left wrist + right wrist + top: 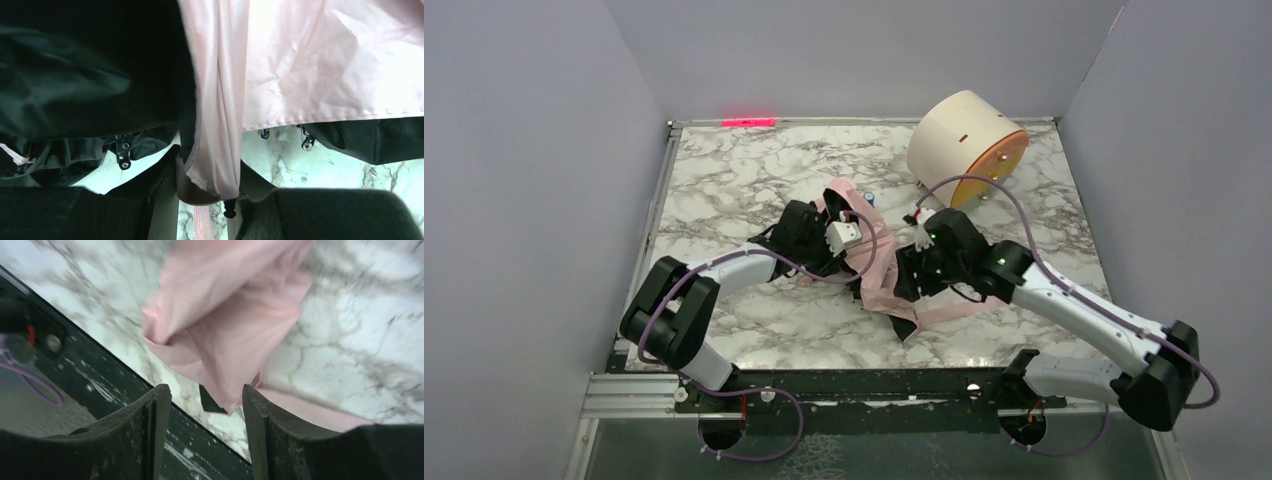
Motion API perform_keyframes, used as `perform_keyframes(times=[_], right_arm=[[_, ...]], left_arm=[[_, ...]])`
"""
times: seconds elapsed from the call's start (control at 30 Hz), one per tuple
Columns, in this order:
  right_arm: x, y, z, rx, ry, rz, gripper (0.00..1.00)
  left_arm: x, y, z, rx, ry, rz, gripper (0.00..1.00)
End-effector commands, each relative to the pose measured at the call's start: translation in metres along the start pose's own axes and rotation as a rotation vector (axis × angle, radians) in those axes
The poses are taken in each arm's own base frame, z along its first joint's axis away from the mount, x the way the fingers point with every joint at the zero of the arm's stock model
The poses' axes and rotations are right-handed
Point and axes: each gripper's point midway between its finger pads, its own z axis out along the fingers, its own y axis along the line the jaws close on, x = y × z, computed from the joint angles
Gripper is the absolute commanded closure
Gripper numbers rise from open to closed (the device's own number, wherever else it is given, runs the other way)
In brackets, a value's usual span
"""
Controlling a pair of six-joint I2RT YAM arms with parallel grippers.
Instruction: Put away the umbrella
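Marble tabletop (724, 170) fills the walled cell, and on its far right corner a cream drum (954, 140) lies on its side, orange face turned toward the near right. Well apart from that drum, around the middle of the table, the umbrella (879, 290) sprawls as a loose heap of pale pink fabric with a dark underside, a long pink strip trailing from it toward the near edge; both arms meet over it, the left from the left side and the right from the right. The left gripper (210, 176) is pressed in on a gathered fold of the pink canopy, the fold running down between its dark fingers with a small black tip poking out below. The right gripper (206, 396) has its jaws spread with nothing pinched between them; the pink cloth hangs just beyond its fingertips, above the marble and the table's dark near rail. Small metal rib tips (123, 150) dangle at the canopy's hem.
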Motion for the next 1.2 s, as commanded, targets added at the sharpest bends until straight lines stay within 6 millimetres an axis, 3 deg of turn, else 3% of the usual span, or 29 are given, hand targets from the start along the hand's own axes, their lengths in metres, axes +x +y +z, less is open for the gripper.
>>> perform_keyframes(times=[0.0, 0.03, 0.07, 0.1, 0.13, 0.2, 0.23, 0.47, 0.67, 0.8, 0.93, 1.0, 1.17], right_arm=[[-0.073, 0.006, -0.053, 0.02, -0.379, -0.021, 0.38], [-0.077, 0.001, -0.057, 0.053, -0.405, -0.007, 0.38], [-0.08, -0.004, -0.058, 0.084, -0.418, 0.008, 0.38], [-0.081, -0.008, -0.057, 0.108, -0.422, 0.022, 0.38], [-0.082, -0.011, -0.054, 0.123, -0.423, 0.035, 0.38], [-0.083, -0.012, -0.045, 0.124, -0.423, 0.043, 0.38], [-0.084, -0.012, -0.039, 0.124, -0.421, 0.05, 0.38], [-0.095, -0.008, -0.014, 0.111, -0.416, 0.092, 0.39], [-0.114, 0.0, -0.019, 0.096, -0.439, 0.055, 0.39], [-0.13, 0.02, -0.031, 0.014, -0.467, -0.04, 0.36], [-0.143, 0.027, -0.034, 0.001, -0.469, -0.077, 0.35], [-0.147, 0.029, -0.036, 0.0, -0.47, -0.086, 0.35], [-0.151, 0.031, -0.037, -0.002, -0.472, -0.091, 0.35]], left_arm=[[-0.024, -0.016, -0.013, 0.038, -0.113, 0.175, 1.0], [-0.028, -0.018, -0.014, 0.031, -0.129, 0.197, 0.98], [-0.032, -0.019, -0.014, 0.027, -0.14, 0.211, 0.9], [-0.034, -0.021, -0.015, 0.021, -0.146, 0.216, 0.71], [-0.037, -0.021, -0.017, 0.012, -0.158, 0.22, 0.6], [-0.043, -0.02, -0.021, -0.011, -0.188, 0.225, 0.07], [-0.047, -0.019, -0.025, -0.029, -0.206, 0.226, 0.02], [-0.063, -0.026, -0.052, -0.059, -0.276, 0.23, 0.01], [-0.072, -0.052, -0.09, -0.051, -0.365, 0.156, 0.02], [-0.078, -0.035, -0.12, -0.236, -0.464, -0.101, 0.02], [-0.062, -0.007, -0.136, -0.443, -0.506, -0.497, 0.01], [-0.05, -0.002, -0.134, -0.483, -0.49, -0.681, 0.02], [-0.032, -0.026, -0.106, -0.349, -0.467, -1.032, 0.04]])
